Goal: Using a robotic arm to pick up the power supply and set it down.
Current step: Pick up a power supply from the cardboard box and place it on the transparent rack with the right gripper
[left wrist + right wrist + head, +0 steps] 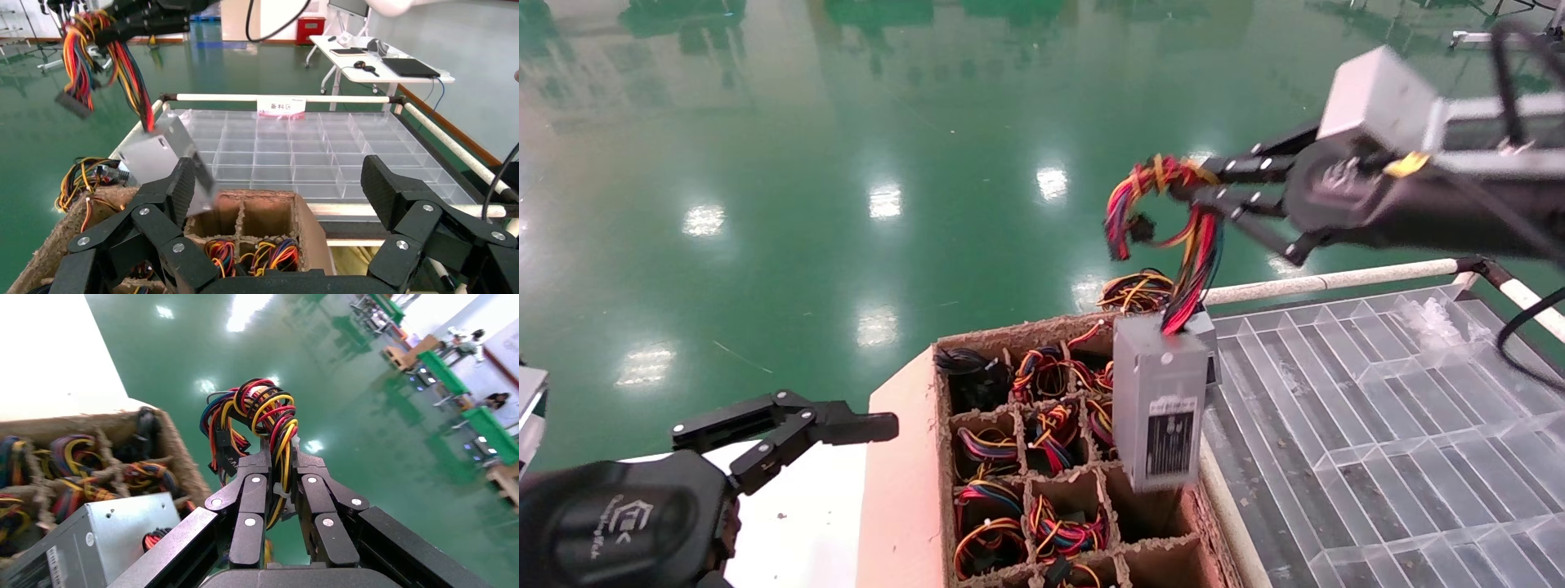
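The power supply point(1160, 408), a silver-grey box with a black-and-white label, hangs by its mostly red wire bundle point(1199, 245) just above the right-hand cells of the cardboard crate point(901, 457). My right gripper point(1201, 186), on the arm with the pale grey wrist block, is shut on that bundle well above the box. In the right wrist view the wires point(260, 410) run between the closed fingers point(252, 496), and the box point(104, 539) hangs below. The left wrist view shows the box point(160, 153) tilted. My left gripper point(846, 425) is parked open left of the crate.
The crate's cells hold several coiled wire bundles point(1042, 376); the near right cells point(266, 214) look empty. A clear plastic compartment tray point(1377, 408) lies right of the crate, bounded by a white rail point(1336, 282). An orange-yellow bundle point(1136, 290) sits behind the crate. Green floor lies beyond.
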`<control>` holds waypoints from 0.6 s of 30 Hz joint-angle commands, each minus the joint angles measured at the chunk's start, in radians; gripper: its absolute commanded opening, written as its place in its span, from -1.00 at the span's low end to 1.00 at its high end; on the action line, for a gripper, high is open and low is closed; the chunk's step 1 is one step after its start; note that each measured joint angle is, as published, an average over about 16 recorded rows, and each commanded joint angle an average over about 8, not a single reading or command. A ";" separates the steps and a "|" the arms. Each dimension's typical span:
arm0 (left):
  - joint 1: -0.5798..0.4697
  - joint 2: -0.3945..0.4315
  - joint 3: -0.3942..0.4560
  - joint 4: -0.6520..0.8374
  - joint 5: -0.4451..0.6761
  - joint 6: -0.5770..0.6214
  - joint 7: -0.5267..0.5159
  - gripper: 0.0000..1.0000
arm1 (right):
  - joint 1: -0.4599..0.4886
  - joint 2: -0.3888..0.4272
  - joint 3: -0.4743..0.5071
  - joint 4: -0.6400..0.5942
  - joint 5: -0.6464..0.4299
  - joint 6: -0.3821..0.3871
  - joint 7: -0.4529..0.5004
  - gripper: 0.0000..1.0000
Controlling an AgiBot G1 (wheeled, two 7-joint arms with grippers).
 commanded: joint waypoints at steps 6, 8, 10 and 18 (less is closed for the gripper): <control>0.000 0.000 0.000 0.000 0.000 0.000 0.000 1.00 | 0.084 0.009 -0.003 -0.099 -0.030 -0.029 -0.067 -1.00; 0.000 0.000 0.000 0.000 0.000 0.000 0.000 1.00 | 0.103 0.012 -0.008 -0.132 -0.042 -0.037 -0.090 -1.00; 0.000 0.000 0.001 0.000 0.000 0.000 0.000 1.00 | 0.120 0.015 -0.012 -0.165 -0.054 -0.044 -0.115 -1.00; 0.000 0.000 0.001 0.000 -0.001 0.000 0.000 1.00 | 0.166 0.016 -0.026 -0.291 -0.088 -0.065 -0.207 -1.00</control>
